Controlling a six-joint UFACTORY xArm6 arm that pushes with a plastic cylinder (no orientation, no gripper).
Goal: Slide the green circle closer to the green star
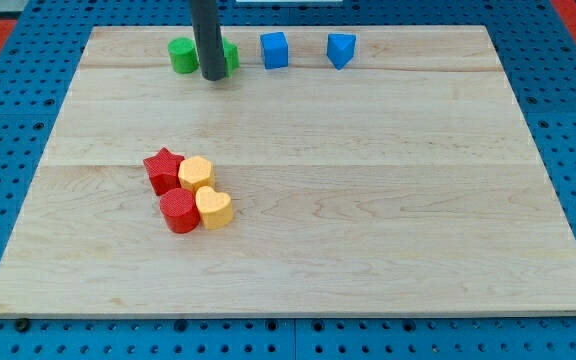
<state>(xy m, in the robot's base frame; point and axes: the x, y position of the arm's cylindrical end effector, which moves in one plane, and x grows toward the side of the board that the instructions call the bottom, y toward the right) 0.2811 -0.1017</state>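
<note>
A green circle (182, 55) sits near the view's top left on the wooden board (368, 200). A second green block (231, 56), the star by the task's wording, is mostly hidden behind my rod, just right of it. My tip (213, 76) rests on the board between the two green blocks, slightly in front of them, close to both.
A blue cube (275, 50) and a blue angular block (341, 49) stand to the right along the top edge. At the view's left centre a red star (163, 169), a yellow block (196, 174), a red cylinder (179, 212) and a yellow heart (214, 208) cluster together.
</note>
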